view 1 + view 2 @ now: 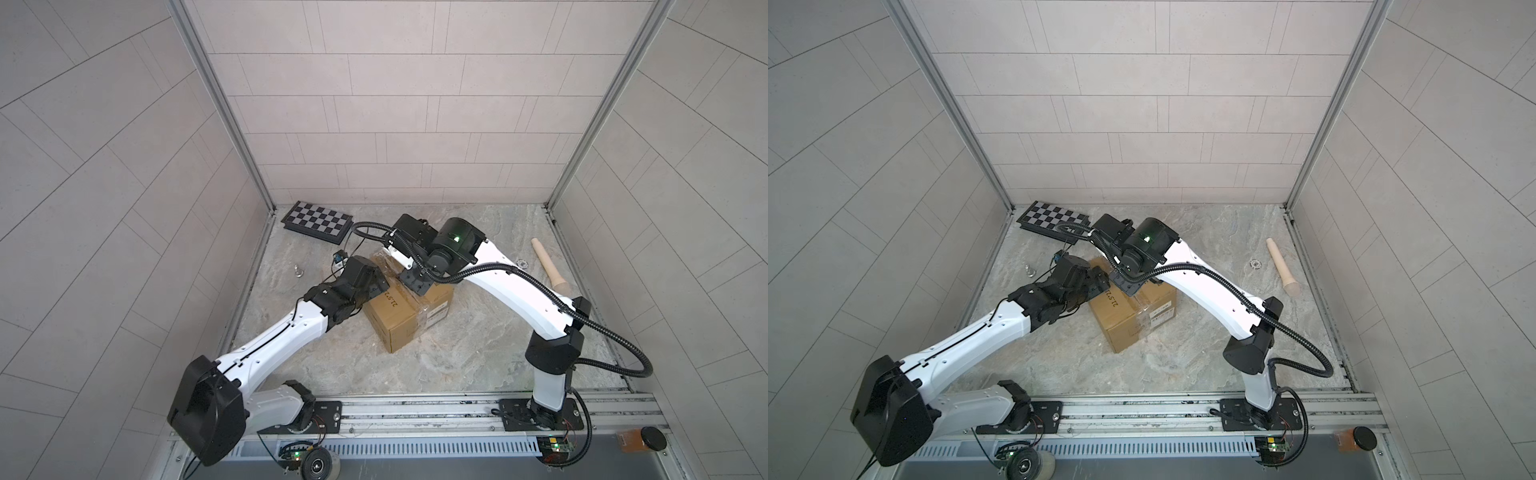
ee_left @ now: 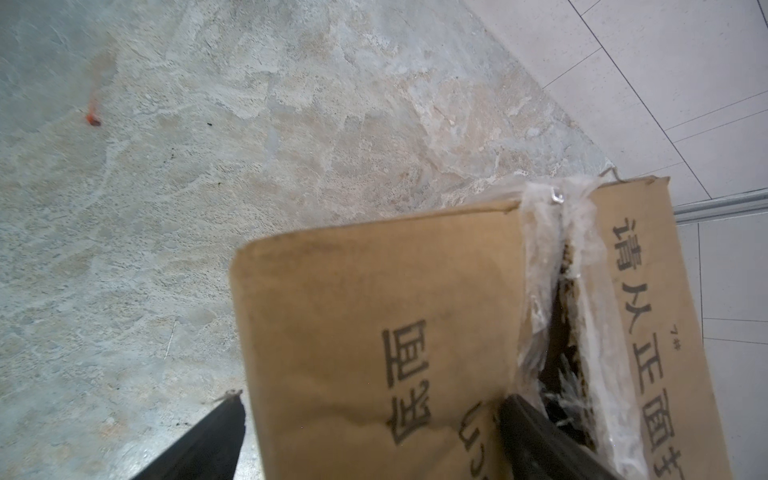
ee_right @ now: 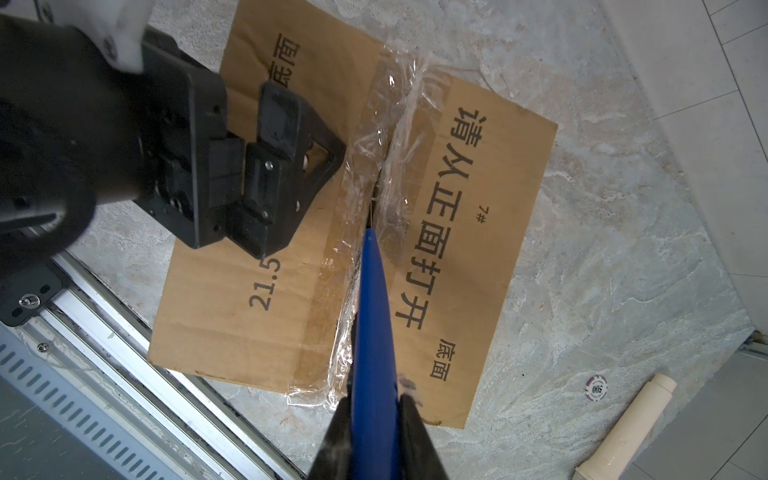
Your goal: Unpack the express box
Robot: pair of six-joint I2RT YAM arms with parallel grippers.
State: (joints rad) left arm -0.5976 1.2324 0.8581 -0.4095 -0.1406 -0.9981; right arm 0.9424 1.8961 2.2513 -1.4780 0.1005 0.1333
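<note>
While left end effector point(image 2: 374, 399) gapes, right end effector point(image 3: 376, 401) clamps blue tool point(image 3: 374, 311), tip inside express box point(image 3: 232, 328).

express box point(image 1: 395, 328) 1 | board point(image 1: 318, 222) 1 | chip point(image 3: 597, 388) 1 | rod point(image 1: 548, 266) 1 | tool point(image 3: 374, 316) 1

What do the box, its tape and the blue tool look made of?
Box: matte brown cardboard, creased at the edges. Tape: clear glossy plastic film, wrinkled and glinting. Blue tool: probably smooth plastic, judging by its even colour and soft sheen.
</note>
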